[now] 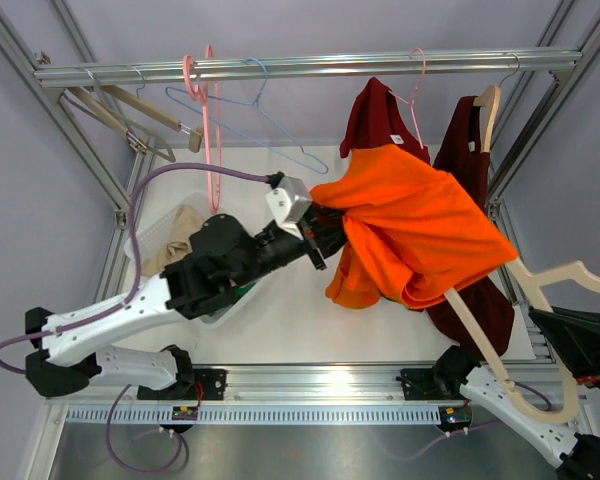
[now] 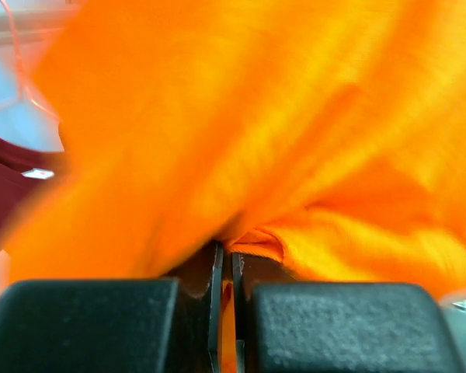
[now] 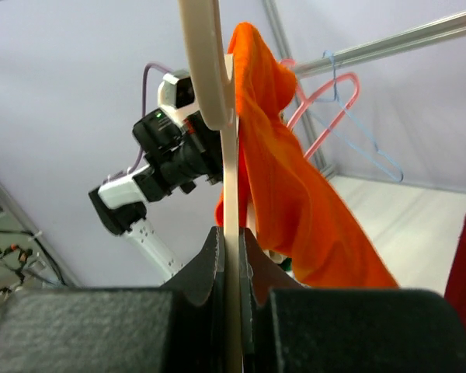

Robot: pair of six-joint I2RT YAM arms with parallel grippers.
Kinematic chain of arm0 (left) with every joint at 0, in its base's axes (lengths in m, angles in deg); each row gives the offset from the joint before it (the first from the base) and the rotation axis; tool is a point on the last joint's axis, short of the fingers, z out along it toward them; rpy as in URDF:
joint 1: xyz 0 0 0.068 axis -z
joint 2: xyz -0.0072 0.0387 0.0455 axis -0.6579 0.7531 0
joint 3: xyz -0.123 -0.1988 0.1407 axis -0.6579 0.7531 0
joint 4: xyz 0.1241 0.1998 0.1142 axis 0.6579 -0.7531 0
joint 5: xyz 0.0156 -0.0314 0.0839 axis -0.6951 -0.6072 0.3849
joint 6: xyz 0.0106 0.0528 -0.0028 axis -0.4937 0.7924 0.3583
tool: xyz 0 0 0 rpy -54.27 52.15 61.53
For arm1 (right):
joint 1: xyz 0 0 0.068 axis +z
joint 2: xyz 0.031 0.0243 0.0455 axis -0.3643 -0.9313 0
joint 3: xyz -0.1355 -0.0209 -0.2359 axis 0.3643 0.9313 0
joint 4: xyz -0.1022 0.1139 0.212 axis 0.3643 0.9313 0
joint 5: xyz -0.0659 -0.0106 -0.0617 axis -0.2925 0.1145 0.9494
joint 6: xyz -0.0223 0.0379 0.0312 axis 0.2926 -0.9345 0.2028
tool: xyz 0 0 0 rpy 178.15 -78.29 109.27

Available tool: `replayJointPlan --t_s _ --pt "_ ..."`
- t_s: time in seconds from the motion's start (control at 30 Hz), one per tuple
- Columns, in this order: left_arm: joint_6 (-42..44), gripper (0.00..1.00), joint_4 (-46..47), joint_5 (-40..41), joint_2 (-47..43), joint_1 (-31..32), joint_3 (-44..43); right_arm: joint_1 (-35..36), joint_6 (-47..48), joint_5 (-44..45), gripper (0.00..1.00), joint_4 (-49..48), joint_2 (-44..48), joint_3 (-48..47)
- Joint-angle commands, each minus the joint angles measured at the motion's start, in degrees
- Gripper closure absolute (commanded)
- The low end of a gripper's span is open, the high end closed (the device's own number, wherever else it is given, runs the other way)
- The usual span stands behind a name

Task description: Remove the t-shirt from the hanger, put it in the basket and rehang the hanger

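Metal frame with a top rail (image 1: 300, 66) stood over a white table (image 1: 280, 320).

The t-shirt (image 1: 420, 230) was bright orange and plain, with no print visible. It hung in mid-air over the right half of the table, in front of two dark red shirts (image 1: 380, 120) on the rail. It was crumpled, not flat: one side was pulled out taut toward the left gripper (image 1: 325, 232), and the rest sagged in loose folds with a bunched hem at the bottom. In the right wrist view the t-shirt (image 3: 279, 186) draped over the top end of a cream hanger (image 3: 210, 70) and fell down one side of it. It was partly on the hanger, not free. In the top view the hanger (image 1: 490, 345) curved out bare below the cloth toward the right arm.

The left arm reached across the middle of the table. Its wrist view was filled with blurred orange t-shirt (image 2: 256, 116). The left gripper (image 2: 227, 264) had its jaws pinched almost together, with a fold of orange cloth caught between them.

The right gripper (image 3: 231, 256) had its jaws clamped tight on the thin stem of the hanger, holding it upright.

A white basket (image 1: 155, 225) with beige cloth in it sat at the left of the table, under the left arm.

A pink hanger (image 1: 212, 130), a blue hanger (image 1: 270, 120) and brown hangers (image 1: 130, 110) hung on the rail with nothing on them.
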Motion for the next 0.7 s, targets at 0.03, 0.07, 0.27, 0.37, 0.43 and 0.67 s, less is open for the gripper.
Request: replayJointPlan --t_s 0.03,0.07,0.27,0.37,0.43,0.67 --pt "2.3 1.0 -7.1 1.3 -7.5 -0.4 -5.7 0.5 1.9 4.0 1.0 2.0 0.7 -4.5" --pt "4.4 1.0 -9.7 2.6 -8.6 -0.4 -9.4 0.5 2.3 4.0 1.0 2.0 0.5 -4.4" --pt "12.0 1.0 -22.4 14.8 -11.4 -0.5 -20.1 0.5 4.3 8.4 1.0 -0.4 -1.4 -1.4" --pt "14.7 1.0 -23.0 20.9 -13.7 -0.6 -20.7 0.4 5.2 8.3 1.0 -2.2 -2.7 0.3" --pt "16.2 1.0 -22.1 22.9 -15.3 -0.6 -19.7 0.5 5.7 7.4 1.0 -3.5 -3.4 1.1" --pt "31.9 1.0 -2.3 35.1 -26.3 -3.3 0.6 0.5 6.1 1.4 1.0 -7.5 -6.3 5.0"
